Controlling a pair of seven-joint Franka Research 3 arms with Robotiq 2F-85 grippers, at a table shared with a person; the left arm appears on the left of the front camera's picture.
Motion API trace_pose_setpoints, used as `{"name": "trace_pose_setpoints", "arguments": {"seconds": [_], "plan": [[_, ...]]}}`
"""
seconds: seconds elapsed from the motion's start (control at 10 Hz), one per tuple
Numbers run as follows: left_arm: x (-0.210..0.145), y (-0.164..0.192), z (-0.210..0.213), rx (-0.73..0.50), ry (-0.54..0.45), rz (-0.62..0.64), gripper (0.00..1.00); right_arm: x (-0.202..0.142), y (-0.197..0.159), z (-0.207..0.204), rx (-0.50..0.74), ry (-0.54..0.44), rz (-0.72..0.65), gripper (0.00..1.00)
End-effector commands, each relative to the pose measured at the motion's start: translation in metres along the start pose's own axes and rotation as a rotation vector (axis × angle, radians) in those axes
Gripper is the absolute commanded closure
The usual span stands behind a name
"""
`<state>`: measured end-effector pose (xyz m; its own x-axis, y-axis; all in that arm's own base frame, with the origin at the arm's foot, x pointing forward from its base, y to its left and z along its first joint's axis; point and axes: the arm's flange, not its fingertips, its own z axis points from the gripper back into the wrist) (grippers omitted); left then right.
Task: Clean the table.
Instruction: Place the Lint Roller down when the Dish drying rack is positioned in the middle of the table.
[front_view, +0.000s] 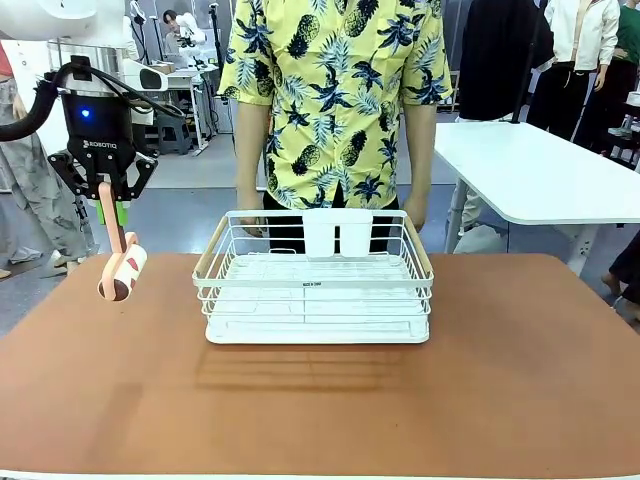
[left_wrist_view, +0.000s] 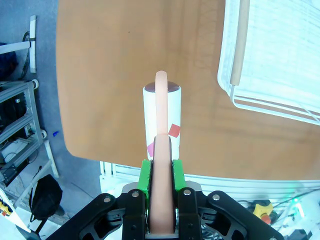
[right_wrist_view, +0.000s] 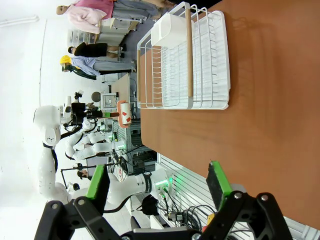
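One lint roller is hanging below my left gripper, fingers clamped on its handle above the table; right gripper is gaping apart.

Large rectangular matte terracotta worktop with thin pale edge stands level; its surface appears smooth, dry, and free of visible debris.

A white wire rack stands mid-surface, blocking the middle toward the far edge, where a person stands close. Bare surface lies open left, right and in front of it.
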<state>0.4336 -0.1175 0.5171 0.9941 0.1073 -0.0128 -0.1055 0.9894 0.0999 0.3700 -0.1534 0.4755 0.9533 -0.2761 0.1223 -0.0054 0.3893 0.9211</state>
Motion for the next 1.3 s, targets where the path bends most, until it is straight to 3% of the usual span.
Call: {"name": "trace_pose_setpoints", "arguments": {"seconds": [0.0,0.7,0.8,0.9,1.2], "plan": [[0.0,0.001,0.001,0.001,-0.003,0.019,0.79,-0.001,0.002,0.002,0.007,0.001,0.013,0.0],[0.0,0.0,0.0,0.0,0.0,0.0,0.79,-0.001,0.002,0.002,0.007,0.001,0.013,0.0],[0.019,0.004,0.005,-0.135,0.009,0.137,0.79,-0.001,0.002,0.002,0.007,0.001,0.013,0.0],[0.036,0.013,0.001,-0.231,-0.042,0.282,0.79,-0.001,0.002,0.002,0.007,0.001,0.013,0.0],[0.063,0.043,-0.019,-0.346,-0.156,0.79,0.79,-0.001,0.002,0.002,0.007,0.001,0.013,0.0]]}}
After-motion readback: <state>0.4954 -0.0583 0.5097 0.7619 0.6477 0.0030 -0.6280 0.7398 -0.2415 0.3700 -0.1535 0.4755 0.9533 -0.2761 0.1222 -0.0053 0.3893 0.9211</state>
